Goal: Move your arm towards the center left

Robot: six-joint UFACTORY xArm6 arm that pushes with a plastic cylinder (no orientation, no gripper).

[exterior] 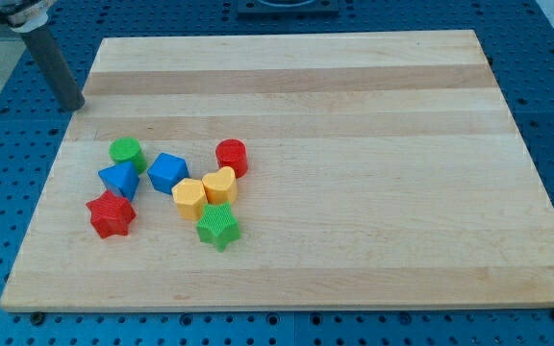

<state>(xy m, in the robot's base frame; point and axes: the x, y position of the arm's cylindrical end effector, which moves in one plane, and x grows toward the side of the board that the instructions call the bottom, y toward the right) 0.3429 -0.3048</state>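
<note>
Where my tip rests, board edge

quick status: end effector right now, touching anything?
My tip: no gripper, holding nothing; at the wooden board's left edge, up-left of the green cylinder, touching no block.
</note>
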